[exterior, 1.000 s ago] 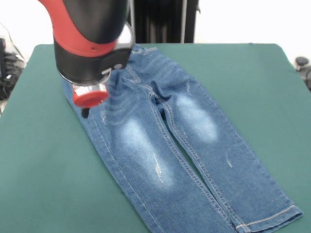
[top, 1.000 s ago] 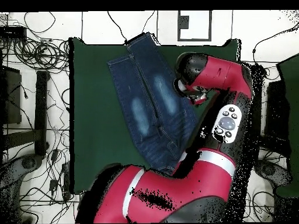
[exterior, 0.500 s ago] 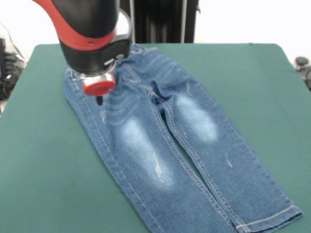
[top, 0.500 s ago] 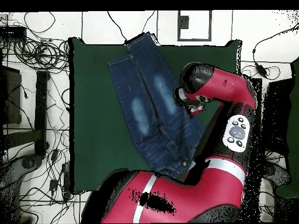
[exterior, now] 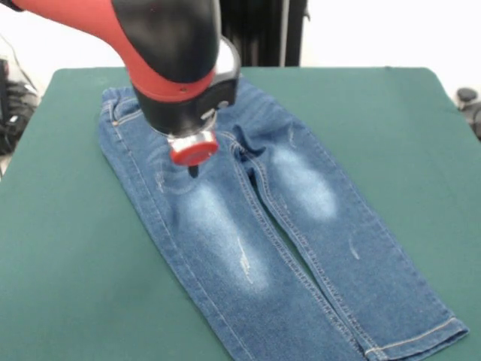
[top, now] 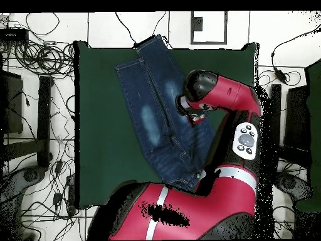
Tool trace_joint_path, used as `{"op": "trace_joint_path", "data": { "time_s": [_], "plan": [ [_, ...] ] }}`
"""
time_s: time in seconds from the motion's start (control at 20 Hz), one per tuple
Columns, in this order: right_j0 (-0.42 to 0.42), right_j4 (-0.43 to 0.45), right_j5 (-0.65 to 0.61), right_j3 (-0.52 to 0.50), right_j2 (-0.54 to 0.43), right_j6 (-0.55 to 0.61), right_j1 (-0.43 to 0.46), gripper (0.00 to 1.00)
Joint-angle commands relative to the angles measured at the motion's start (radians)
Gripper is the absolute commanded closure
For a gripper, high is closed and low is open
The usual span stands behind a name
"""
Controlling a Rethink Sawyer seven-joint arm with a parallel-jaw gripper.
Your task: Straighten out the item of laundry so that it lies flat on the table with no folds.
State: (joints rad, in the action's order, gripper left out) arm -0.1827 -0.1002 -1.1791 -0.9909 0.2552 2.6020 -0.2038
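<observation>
Green felt table (exterior: 406, 120) fills the front view, white wall and a black stand (exterior: 255, 30) behind it; overhead shows cable clutter on the floor (top: 37, 56) around it. Jeans (exterior: 301, 226) lie face up on the table, spread diagonally: waistband toward the far left corner, legs running to the near right, one hem at the bottom right edge of frame. Both legs look flat and side by side, faded patches on the thighs, slight wrinkling around the crotch seam. Arm (exterior: 150, 45) comes in from top left, wrist over the upper thigh just below the waistband. Gripper (exterior: 193, 169) is mostly hidden under the red end cap; only a dark tip shows, its height over the denim unclear. Finger state: cannot tell.
</observation>
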Motion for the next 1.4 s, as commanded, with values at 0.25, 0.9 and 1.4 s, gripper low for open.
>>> {"op": "trace_joint_path", "data": {
  "time_s": [0.25,0.9,1.4],
  "plan": [
    [0.023,-0.048,0.214,-0.061,-0.186,0.041,0.059,0.00],
    [0.080,-0.125,0.257,0.049,-0.220,0.173,0.128,0.00],
    [0.143,-0.217,0.233,0.243,-0.207,0.265,0.278,0.00]
  ]
}}
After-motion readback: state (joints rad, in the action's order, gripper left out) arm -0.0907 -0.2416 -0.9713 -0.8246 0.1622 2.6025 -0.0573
